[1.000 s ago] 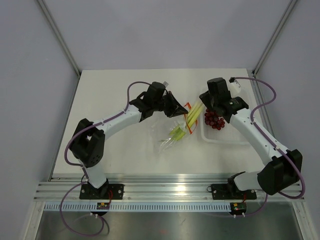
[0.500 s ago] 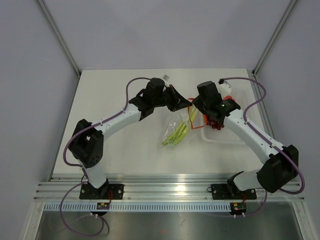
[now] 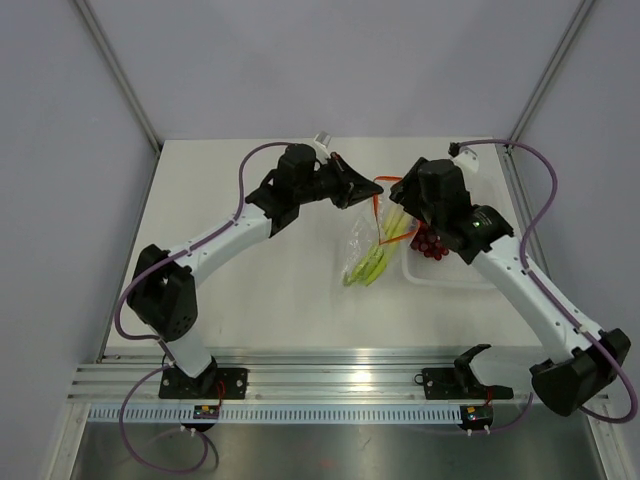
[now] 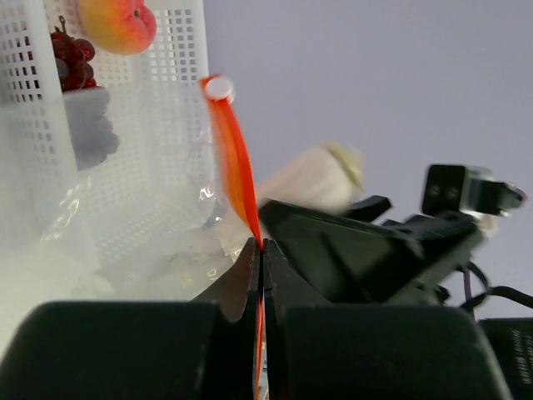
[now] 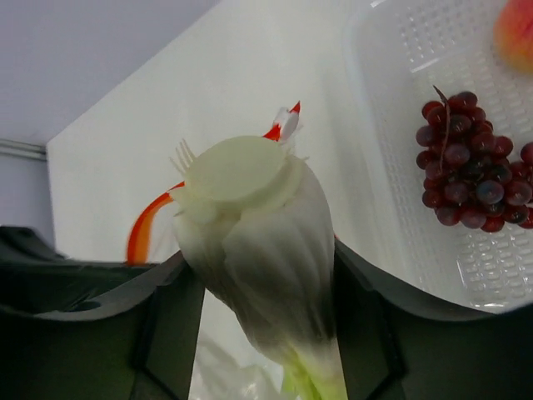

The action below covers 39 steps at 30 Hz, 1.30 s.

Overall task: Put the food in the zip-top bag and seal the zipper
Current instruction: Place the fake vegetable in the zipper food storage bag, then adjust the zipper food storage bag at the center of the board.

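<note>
My left gripper (image 3: 362, 189) (image 4: 261, 250) is shut on the orange-red zipper (image 4: 236, 167) and holds the clear zip-top bag (image 3: 358, 236) up by its mouth. My right gripper (image 3: 402, 207) (image 5: 263, 279) is opening around the white base of the vegetable stalks (image 5: 258, 225), close to the left gripper. The green ends of the stalks (image 3: 371, 263) hang down by the bag's lower part, seemingly within the plastic. The grapes (image 3: 432, 243) (image 5: 468, 171) lie in the tray. The peach (image 5: 515, 33) (image 4: 117, 23) lies in the tray too and is hidden behind the right arm in the top view.
A rigid clear perforated tray (image 3: 448, 276) (image 5: 391, 125) stands at the right under my right arm. Bare white table (image 3: 230, 280) lies left of the bag. Grey walls and slanted metal posts close off the back and sides.
Both grippers have risen and the left one has moved toward the back, lifting the bag and the stalks off the table. The stalks now hang steeply instead of lying flat.
</note>
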{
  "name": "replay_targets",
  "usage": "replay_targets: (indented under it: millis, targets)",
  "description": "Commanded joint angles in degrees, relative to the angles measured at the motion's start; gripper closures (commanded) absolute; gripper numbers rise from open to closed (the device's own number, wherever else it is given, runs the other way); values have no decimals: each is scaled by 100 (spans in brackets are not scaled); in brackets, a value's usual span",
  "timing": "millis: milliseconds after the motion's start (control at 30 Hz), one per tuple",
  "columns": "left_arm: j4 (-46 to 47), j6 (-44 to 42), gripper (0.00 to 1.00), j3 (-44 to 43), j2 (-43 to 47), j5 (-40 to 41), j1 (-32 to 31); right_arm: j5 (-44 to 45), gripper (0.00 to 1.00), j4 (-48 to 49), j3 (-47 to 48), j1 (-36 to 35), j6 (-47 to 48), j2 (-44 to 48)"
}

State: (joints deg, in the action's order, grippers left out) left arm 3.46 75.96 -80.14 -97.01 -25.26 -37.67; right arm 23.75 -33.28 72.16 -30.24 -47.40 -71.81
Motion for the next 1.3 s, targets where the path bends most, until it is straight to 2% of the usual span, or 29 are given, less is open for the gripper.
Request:
replay_targets:
  millis: [0, 167, 267, 367, 400, 467, 533, 567, 700, 900, 1000, 1100, 1267]
  targets:
    - [339, -186, 100, -353, 262, -287, 58, -247, 33, 200, 649, -52, 818, 615]
    - [409, -249, 100, -415, 253, -454, 58, -134, 29, -371, 1194, -52, 1022, 800]
    - [532, -266, 100, -424, 297, -542, 58, 243, 27, -592, 1073, -52, 1004, 862]
    - [655, -275, 100, -432, 288, -630, 58, 87, 28, -689, 809, 44, 890, 879]
    - [673, -275, 100, -467, 279, -647, 58, -131, 35, -611, 739, 44, 855, 862]
    - [725, -249, 100, -476, 209, -691, 58, -422, 40, -391, 563, 44, 811, 792]
    - [770, -214, 100, -468, 200, -709, 58, -713, 51, -364, 536, 53, 785, 600]
    - [805, -205, 100, -468, 183, -726, 58, -792, 52, -372, 553, 53, 785, 520]
    - [779, -240, 100, -450, 209, -726, 67, -898, 41, -417, 641, 53, 793, 291]
    - [849, -214, 100, -257, 297, -814, 119, -354, 37, -785, 729, 149, 863, 483]
    - [866, -214, 100, -213, 314, -867, 155, -625, 36, -803, 431, 518, 925, 729]
    - [849, -222, 100, -221, 332, -902, 172, -1194, 36, -680, -278, 1036, 943, 1071]
    - [787, -231, 100, -283, 315, -850, 181, -1557, 33, -601, -913, 1371, 707, 1564]
